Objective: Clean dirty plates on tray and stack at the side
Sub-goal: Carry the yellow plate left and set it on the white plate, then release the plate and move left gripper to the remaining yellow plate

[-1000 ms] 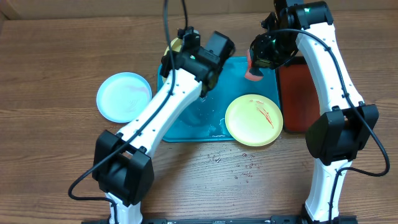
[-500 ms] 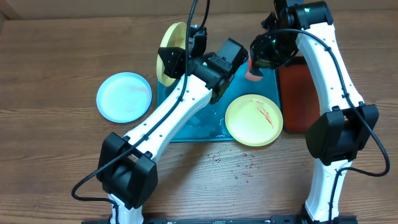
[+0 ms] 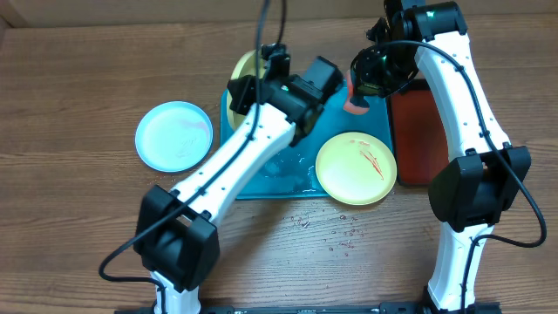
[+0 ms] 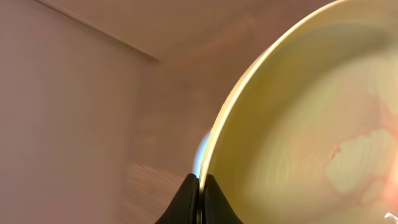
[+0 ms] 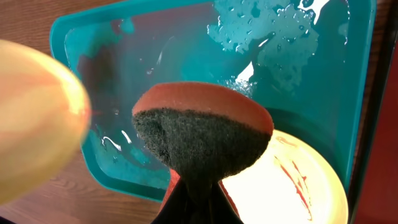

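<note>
My left gripper [image 3: 255,87] [image 4: 200,186] is shut on the rim of a pale yellow plate [image 3: 241,71] [image 4: 298,112]. It holds the plate tilted up over the far left corner of the turquoise tray [image 3: 336,118] [image 5: 186,56]. Faint reddish smears show on that plate. A second yellow plate [image 3: 356,168] [image 5: 292,186] with red streaks lies flat on the tray's near right corner. My right gripper [image 3: 357,92] [image 5: 198,199] is shut on an orange sponge [image 3: 356,105] [image 5: 202,134] with a dark scouring face, above the tray's far right. A white plate with a blue rim [image 3: 174,136] rests on the table left of the tray.
A dark red tray [image 3: 411,131] lies right of the turquoise one, under the right arm. Foam and water sit in the turquoise tray [image 5: 280,37], and droplets dot the wood [image 3: 336,234] in front of it.
My left arm has moved only a little and still holds the yellow plate up over the tray's far left corner. The right arm and sponge have stayed put.
</note>
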